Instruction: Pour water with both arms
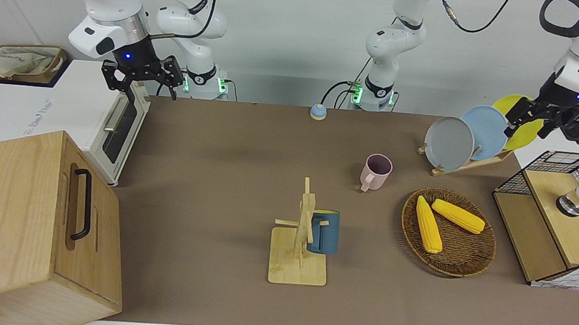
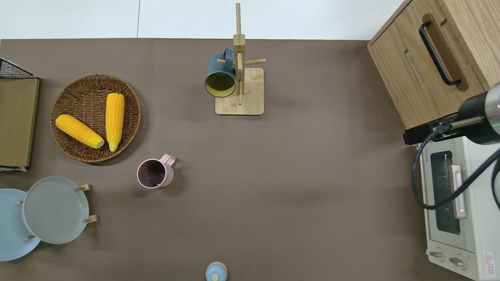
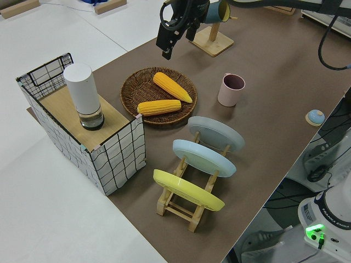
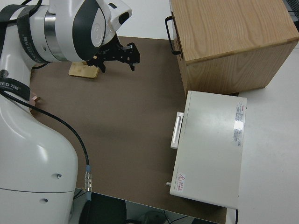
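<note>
Two glossy white jointed arms stand at the brown-covered counter (image 1: 227, 178). The left end effector (image 1: 527, 120), black with a small blue light, hangs in the air at the left arm's end of the counter, by the yellow plate (image 1: 528, 133) in the wooden plate rack (image 1: 465, 164); its fingers are apart and hold nothing. The right end effector (image 1: 142, 78), also black with a blue light, is up in the air by the white toaster oven (image 1: 118, 130) at the right arm's end; its fingers are spread and empty. A pink ceramic mug (image 1: 376, 171) stands upright on the counter, between the small blue dome bell (image 1: 318, 112) and the round wicker basket (image 1: 466, 261), which holds two yellow corn cobs (image 1: 428, 224). A dark blue mug (image 1: 324, 231) hangs on the wooden mug tree (image 1: 300, 245), farther from the robots than the pink mug. The rack also carries a grey plate (image 1: 449, 143) and a light blue plate (image 1: 486, 131). A white cylinder with a dark base (image 3: 82, 96) stands on the wooden shelf inside the black wire-grid frame (image 3: 118, 156). A large wooden cabinet with a black handle (image 1: 35, 226) sits beside the toaster oven, farther from the robots.
</note>
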